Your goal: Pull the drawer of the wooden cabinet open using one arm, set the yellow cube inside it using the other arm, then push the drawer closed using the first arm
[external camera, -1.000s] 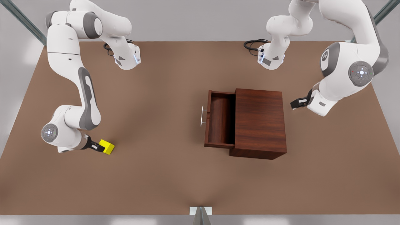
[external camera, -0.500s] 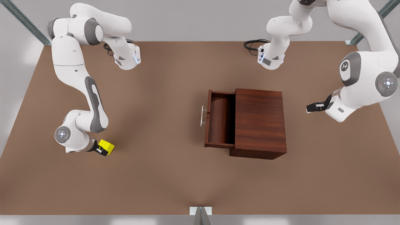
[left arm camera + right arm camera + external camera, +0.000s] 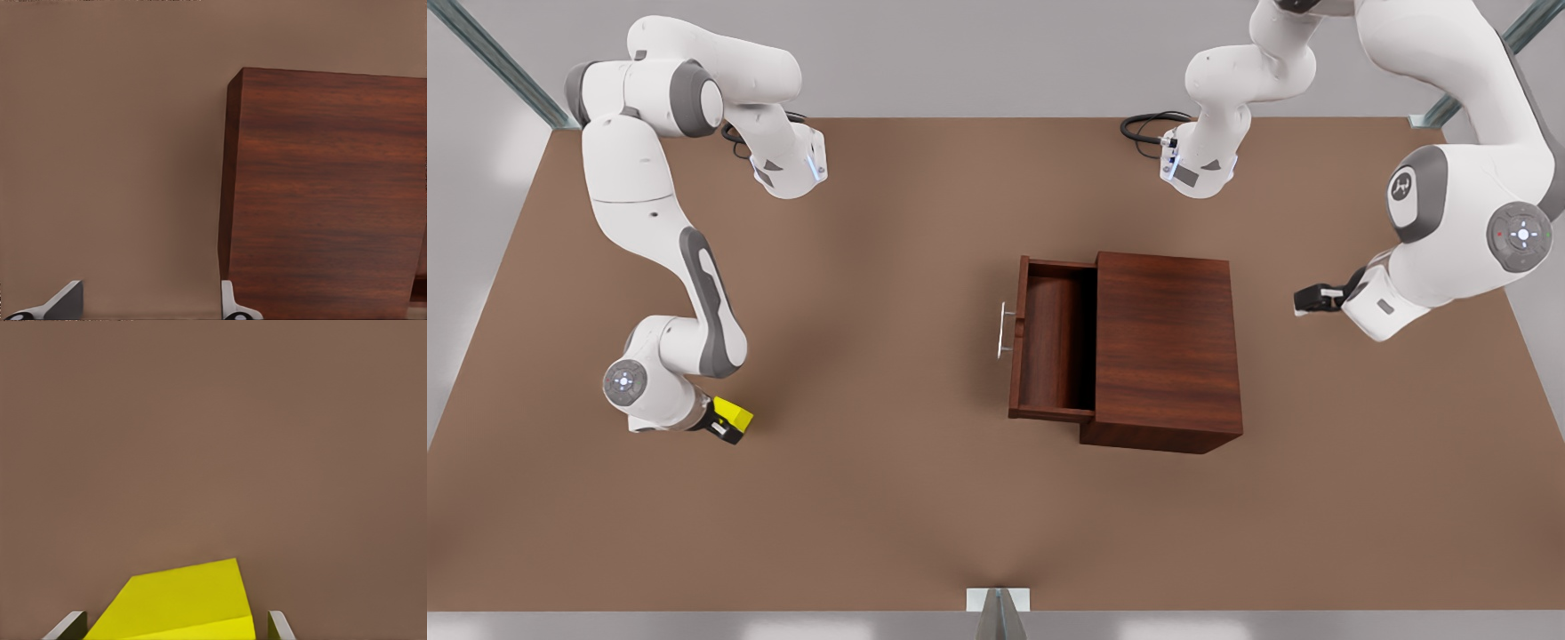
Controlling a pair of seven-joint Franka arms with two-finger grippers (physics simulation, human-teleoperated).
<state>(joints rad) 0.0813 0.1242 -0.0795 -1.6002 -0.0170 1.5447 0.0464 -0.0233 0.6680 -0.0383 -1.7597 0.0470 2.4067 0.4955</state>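
Since a second earlier, right gripper (image 3: 725, 425) had lowered around the yellow cube (image 3: 734, 412), fingers spread, poised to grasp it, while left gripper (image 3: 1307, 300) waited open beside the cabinet (image 3: 1165, 347).

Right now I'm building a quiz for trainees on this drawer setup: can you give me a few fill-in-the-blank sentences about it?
1. The drawer of the wooden cabinet stands pulled ____.
2. The right gripper has its fingers on either side of the ____ cube.
3. The inside of the drawer holds ____.
4. The left gripper waits beside the cabinet, on the side ____ from the drawer's handle.

Missing words: open; yellow; nothing; away
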